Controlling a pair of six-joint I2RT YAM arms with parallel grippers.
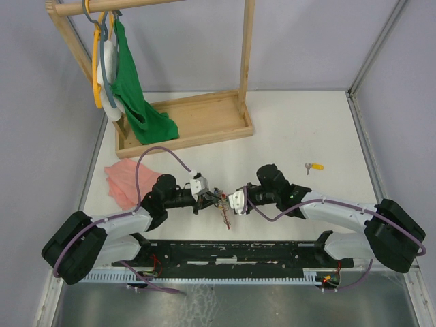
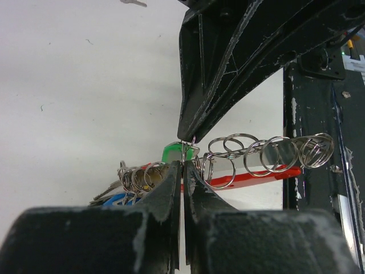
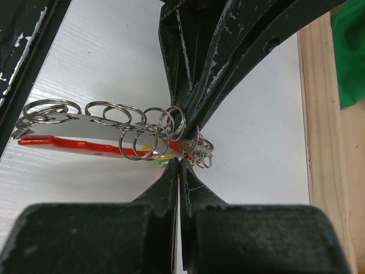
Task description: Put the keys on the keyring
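Centre front: left gripper and right gripper meet tip to tip above the white table, both pinching the silver keyring chain.
Right, farther back: yellow-tagged small metal key lies on the table, well apart.
Left: crumpled pink cloth on the table.
Back left: wooden clothes rack, green garment hanging from it.

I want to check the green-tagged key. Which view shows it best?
Left wrist: the green-tagged key shows its tag plainly just above the left fingers, among the rings. The top view shows only a tiny tangle; the right wrist view hides it behind rings.
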